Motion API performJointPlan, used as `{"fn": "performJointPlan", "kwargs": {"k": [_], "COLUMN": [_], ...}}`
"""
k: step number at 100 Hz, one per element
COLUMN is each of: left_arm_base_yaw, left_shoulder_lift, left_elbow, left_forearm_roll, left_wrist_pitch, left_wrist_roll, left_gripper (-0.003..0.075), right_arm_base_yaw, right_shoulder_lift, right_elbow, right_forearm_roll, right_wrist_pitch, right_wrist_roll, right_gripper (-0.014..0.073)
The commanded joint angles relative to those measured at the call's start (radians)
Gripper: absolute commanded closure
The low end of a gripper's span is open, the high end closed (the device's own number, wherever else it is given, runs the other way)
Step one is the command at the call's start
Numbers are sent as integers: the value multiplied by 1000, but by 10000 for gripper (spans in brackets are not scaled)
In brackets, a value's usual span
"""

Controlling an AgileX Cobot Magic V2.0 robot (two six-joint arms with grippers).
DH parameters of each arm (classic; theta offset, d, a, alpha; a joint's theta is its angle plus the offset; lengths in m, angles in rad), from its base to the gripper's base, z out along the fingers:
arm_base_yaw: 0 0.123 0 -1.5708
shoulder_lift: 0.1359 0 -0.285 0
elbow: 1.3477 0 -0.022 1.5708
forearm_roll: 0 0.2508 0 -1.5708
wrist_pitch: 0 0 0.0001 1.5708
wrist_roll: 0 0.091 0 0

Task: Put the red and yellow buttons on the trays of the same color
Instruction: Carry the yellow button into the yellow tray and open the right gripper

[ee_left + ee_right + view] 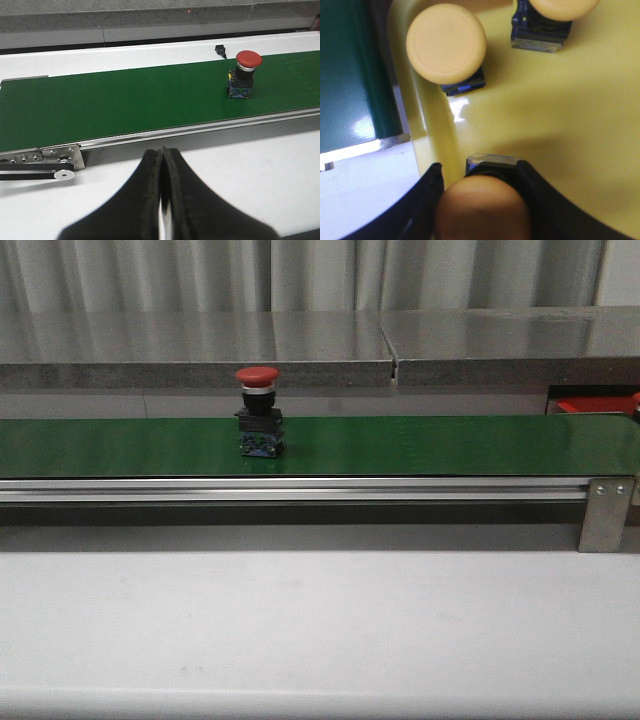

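Note:
A red button point(258, 410) with a black body stands upright on the green conveyor belt point(420, 445); the left wrist view has the same red button point(245, 72) far off to one side. My left gripper point(162, 150) is shut and empty over the white table, short of the belt. My right gripper point(480, 167) is shut on a yellow button point(482, 210) low inside the yellow tray point(560, 110), close to its rim. Two other yellow buttons point(446, 42) point(560, 7) stand in that tray. The red tray point(595, 403) shows at the far right edge.
The belt's aluminium rail point(300, 490) runs along its near side, with an end bracket point(605, 512) on the right and a roller mount point(55, 162) on the left. A small black part point(219, 50) lies beyond the belt. A stone counter point(200, 345) stands behind.

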Motion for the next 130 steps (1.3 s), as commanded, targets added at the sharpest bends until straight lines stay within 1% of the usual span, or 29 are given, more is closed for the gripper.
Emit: {"fn": "performJointPlan", "kwargs": {"k": [1, 19, 26, 31, 41, 44, 48, 53, 79, 103, 108, 117, 130], "left_arm_base_yaw": [-7, -7, -7, -7, -7, -7, -7, -7, -7, -7, -7, -7, -7], "left_shoulder_lift": [2, 2, 2, 2, 2, 2, 2, 2, 2, 2, 2, 2, 2], "left_elbow": [-29, -29, -29, -29, -29, -29, -29, -29, -29, -29, -29, -29, -29], "left_forearm_roll": [-24, -24, -24, -24, -24, -24, -24, -24, -24, -24, -24, -24, -24], "left_wrist_pitch": [-63, -63, -63, -63, -63, -63, -63, -63, -63, -63, -63, -63, -63], "left_wrist_roll": [-11, -11, -11, -11, -11, -11, -11, -11, -11, -11, -11, -11, -11], "left_gripper": [741, 741, 741, 741, 741, 741, 741, 741, 741, 741, 741, 741, 741], "right_arm_base_yaw": [-7, -7, -7, -7, -7, -7, -7, -7, -7, -7, -7, -2, 41], "right_shoulder_lift": [-14, 17, 18, 18, 18, 18, 18, 18, -14, -153, -181, -213, -235], "right_elbow": [-23, -23, -23, -23, -23, -23, -23, -23, -23, -25, -40, -88, -194], "right_forearm_roll": [17, 22, 22, 22, 22, 22, 22, 22, 14, -29, -33, -41, -46], "right_wrist_pitch": [-47, -44, -44, -46, -53, -53, -53, -54, -64, -53, -27, 62, 200], "right_wrist_roll": [2, 2, 2, 2, 2, 2, 2, 2, 2, 2, 2, 1, -13], "right_gripper": [409, 407, 384, 324, 134, 93, 50, 29, 31, 31, 31, 31, 31]}}
